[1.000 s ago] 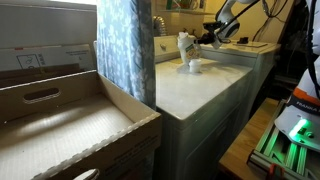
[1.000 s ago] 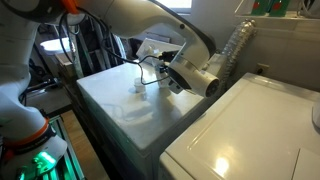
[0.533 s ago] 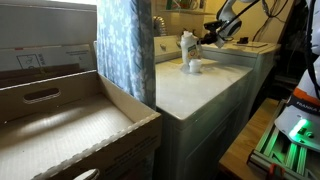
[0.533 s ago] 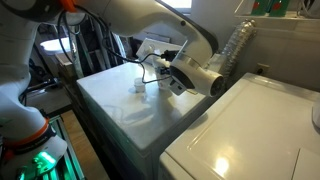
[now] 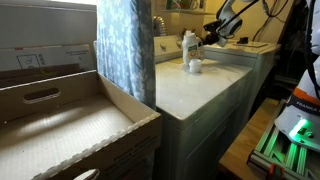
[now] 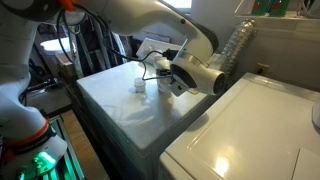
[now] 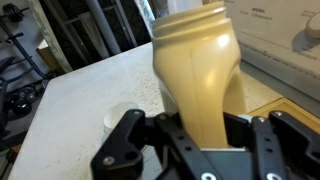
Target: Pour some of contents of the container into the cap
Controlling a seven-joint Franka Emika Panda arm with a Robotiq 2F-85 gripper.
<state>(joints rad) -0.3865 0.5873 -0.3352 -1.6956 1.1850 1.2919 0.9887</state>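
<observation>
Container (image 5: 189, 42) held near upright by gripper (image 7: 205, 140), fingers (image 7: 128, 148) closed on its body; cap (image 5: 194, 66) at 6 o'clock of it, standing on white worktop (image 5: 200, 95).

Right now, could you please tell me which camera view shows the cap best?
An exterior view: the cap stands unobstructed on the white top. In an exterior view it looks tiny; the wrist view catches it partly.

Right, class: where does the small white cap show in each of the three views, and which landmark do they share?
In an exterior view: cap upper centre-right, on the white top, just below the held bottle.
In an exterior view: cap left of centre, on the white top.
Wrist view: cap lower left, left of the bottle.
Shared landmark: the white top.
</observation>
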